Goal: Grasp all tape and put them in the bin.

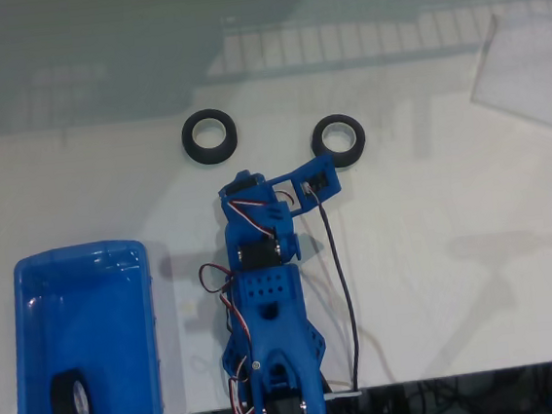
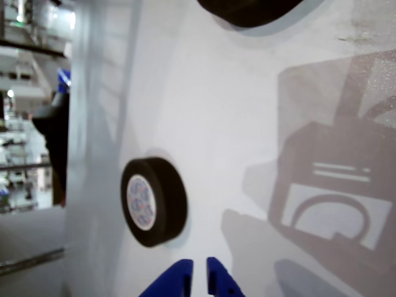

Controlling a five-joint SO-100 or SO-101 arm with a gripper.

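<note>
Inside bin (image 1: 129,309) one tape roll (image 1: 72,404); two rolls (image 1: 209,137) on table (image 1: 437,250).

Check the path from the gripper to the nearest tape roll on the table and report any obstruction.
Nothing visible blocks it. In the wrist view, bare white table lies between the gripper and the tape roll just ahead. The fixed view shows the gripper near the left roll.
</note>
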